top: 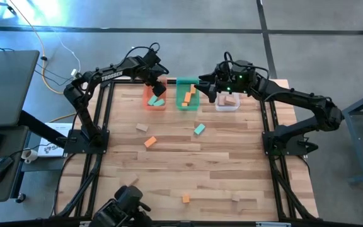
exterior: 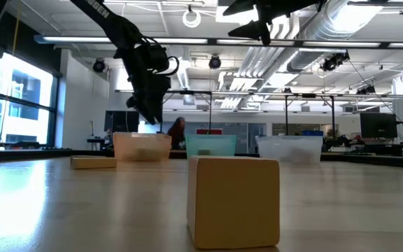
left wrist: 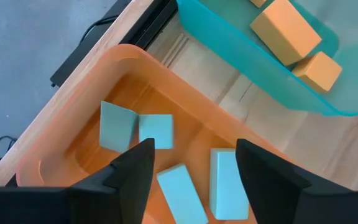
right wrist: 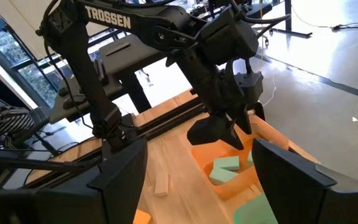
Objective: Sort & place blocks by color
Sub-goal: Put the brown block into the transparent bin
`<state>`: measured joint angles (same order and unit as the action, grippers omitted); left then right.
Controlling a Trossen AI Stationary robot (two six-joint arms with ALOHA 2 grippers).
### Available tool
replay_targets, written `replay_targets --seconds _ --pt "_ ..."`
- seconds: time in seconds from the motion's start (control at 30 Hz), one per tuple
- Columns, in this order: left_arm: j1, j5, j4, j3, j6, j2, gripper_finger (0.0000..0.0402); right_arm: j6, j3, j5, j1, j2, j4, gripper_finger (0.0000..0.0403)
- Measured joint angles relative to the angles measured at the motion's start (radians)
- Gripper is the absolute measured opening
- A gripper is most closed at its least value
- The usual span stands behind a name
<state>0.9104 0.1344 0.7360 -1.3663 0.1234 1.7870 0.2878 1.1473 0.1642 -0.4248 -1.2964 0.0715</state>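
My left gripper (top: 158,88) hangs open and empty over the orange tray (top: 147,101). In the left wrist view, its fingers (left wrist: 194,168) stand above several teal blocks (left wrist: 156,130) lying in that tray. My right gripper (top: 210,90) is open and empty above the gap between the green tray (top: 180,101) and the clear tray (top: 227,107); its fingers also show in the right wrist view (right wrist: 197,158). The green tray holds orange blocks (left wrist: 284,31). The clear tray holds tan blocks (top: 230,99). Loose blocks lie flat on the table: teal (top: 199,129), orange (top: 150,142), tan (top: 142,127).
More loose blocks lie near the table's front: orange (top: 186,198), tan (top: 236,197) and tan (top: 133,181). One orange cube (exterior: 233,199) stands close in the low view. The three trays line the far edge. A desk with a keyboard and mouse stands left of the table.
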Motion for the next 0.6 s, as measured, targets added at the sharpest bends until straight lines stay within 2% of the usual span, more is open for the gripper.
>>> replay_targets --seconds 0.27,0.6 --pt "0.000 -0.042 0.019 -0.006 0.001 0.000 0.0234 0.005 0.000 0.000 0.000 0.000 0.000 0.0277" --pt "-0.002 -0.049 0.080 -0.114 0.037 -0.001 0.0235 0.000 0.000 -0.052 0.000 0.000 0.000 0.0277"
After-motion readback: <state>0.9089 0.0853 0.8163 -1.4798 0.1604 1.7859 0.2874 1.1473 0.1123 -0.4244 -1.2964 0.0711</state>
